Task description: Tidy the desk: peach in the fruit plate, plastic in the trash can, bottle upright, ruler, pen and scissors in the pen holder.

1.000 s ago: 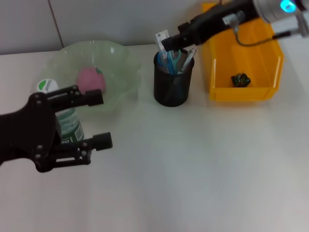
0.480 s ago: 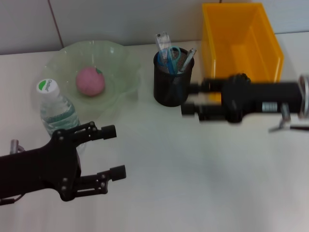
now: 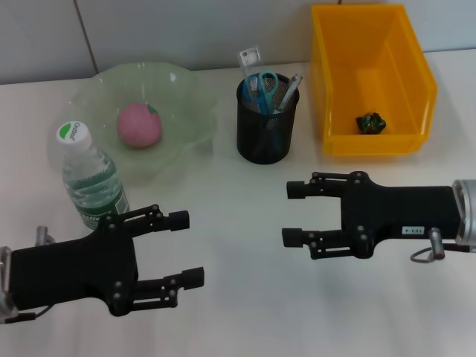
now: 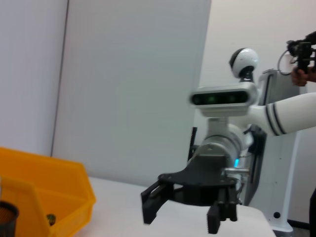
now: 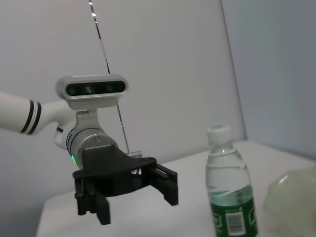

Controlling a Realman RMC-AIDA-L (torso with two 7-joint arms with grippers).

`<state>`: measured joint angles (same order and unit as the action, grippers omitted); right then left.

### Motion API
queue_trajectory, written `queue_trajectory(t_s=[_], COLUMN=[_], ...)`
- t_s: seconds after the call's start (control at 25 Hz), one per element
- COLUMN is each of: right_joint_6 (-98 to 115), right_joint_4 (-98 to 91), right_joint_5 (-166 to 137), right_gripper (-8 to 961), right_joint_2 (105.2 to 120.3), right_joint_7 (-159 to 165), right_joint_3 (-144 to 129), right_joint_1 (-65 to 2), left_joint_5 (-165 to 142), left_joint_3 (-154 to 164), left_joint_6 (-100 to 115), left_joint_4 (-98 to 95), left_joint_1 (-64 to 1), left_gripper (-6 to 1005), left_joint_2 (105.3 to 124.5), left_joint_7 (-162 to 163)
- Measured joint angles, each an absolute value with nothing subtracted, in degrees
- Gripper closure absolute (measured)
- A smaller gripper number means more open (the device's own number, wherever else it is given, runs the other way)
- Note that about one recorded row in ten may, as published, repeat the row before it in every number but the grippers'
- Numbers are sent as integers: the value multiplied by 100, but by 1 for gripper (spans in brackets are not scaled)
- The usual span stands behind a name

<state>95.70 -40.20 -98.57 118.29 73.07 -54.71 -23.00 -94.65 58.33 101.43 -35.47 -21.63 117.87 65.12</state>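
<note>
You have both grippers low over the white table (image 3: 245, 312) at the near side, facing each other with bare table between them. The left gripper (image 3: 186, 248) sits at the near left with its fingers spread wide and nothing between them. The right gripper (image 3: 291, 214) sits at the near right, its fingers also spread wide and holding nothing.

The bottle (image 3: 91, 177) stands upright with its white cap on, just behind the left gripper's upper finger (image 3: 167, 219) and beside the front rim of the plate; you can see it is apart from the fingers, not between them. The peach (image 3: 139, 125) lies inside the pale green fruit plate (image 3: 186, 97) at the far left, well away from both grippers.

The black mesh pen holder (image 3: 263, 134) stands at the far middle, beyond the right gripper and clear of its fingers. The blue-handled scissors (image 3: 262, 83) stick up out of it, with the ruler (image 3: 250, 58) and the pen (image 3: 290, 89) standing in it too.

The yellow bin (image 3: 349, 67) sits at the far right, next to the holder, with a small dark crumpled piece of plastic (image 3: 370, 123) on its floor near the front wall
</note>
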Motion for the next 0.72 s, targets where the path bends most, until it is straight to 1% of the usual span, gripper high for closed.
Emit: queue_trajectory(t_s=[0.12, 0.16, 0.24, 0.28, 0.32, 0.36, 0.4, 0.48, 0.6, 0.72], right_joint_6=[9568, 9569, 9569, 9570, 9570, 9568, 9568, 9525, 9495, 9463], right_joint_4=[-3782, -3707, -3574, -3495, -3495, -3437, -3437, -3256, -3205, -3197], right_joint_5=[-9862, -9866, -9870, -9892, -9892, -9918, -9918, -9932, -9932, -9932], right_gripper=[176, 176, 176, 176, 176, 176, 176, 176, 176, 176], right_joint_2=[11819, 11788, 11697, 11600, 11600, 11525, 11525, 11452, 11448, 11476], right_joint_7=[6706, 6549, 6333, 6239, 6239, 6196, 6196, 6030, 5951, 5913], right_joint_3=[-5214, -5151, -5060, -5023, -5023, -5015, -5015, -5007, -5006, -5004], right_joint_1=[-2262, -2256, -2245, -2242, -2242, -2245, -2245, -2280, -2294, -2320], left_joint_5=[-9498, -9504, -9504, -9504, -9504, -9509, -9510, -9510, -9510, -9510], left_joint_3=[5832, 5831, 5831, 5831, 5831, 5828, 5827, 5826, 5827, 5850], left_joint_6=[9901, 9836, 9836, 9836, 9836, 9601, 9485, 9448, 9436, 9436], left_joint_4=[-3222, -3160, -3160, -3160, -3160, -3038, -3022, -3011, -3008, -2998], left_joint_1=[-2271, -2283, -2283, -2283, -2283, -2298, -2303, -2319, -2326, -2327], left_gripper=[204, 204, 204, 204, 204, 204, 204, 204, 204, 204], left_joint_2=[11764, 11754, 11754, 11754, 11754, 11727, 11722, 11710, 11707, 11704], left_joint_7=[6352, 6324, 6324, 6324, 6324, 6205, 6190, 6191, 6190, 6184])
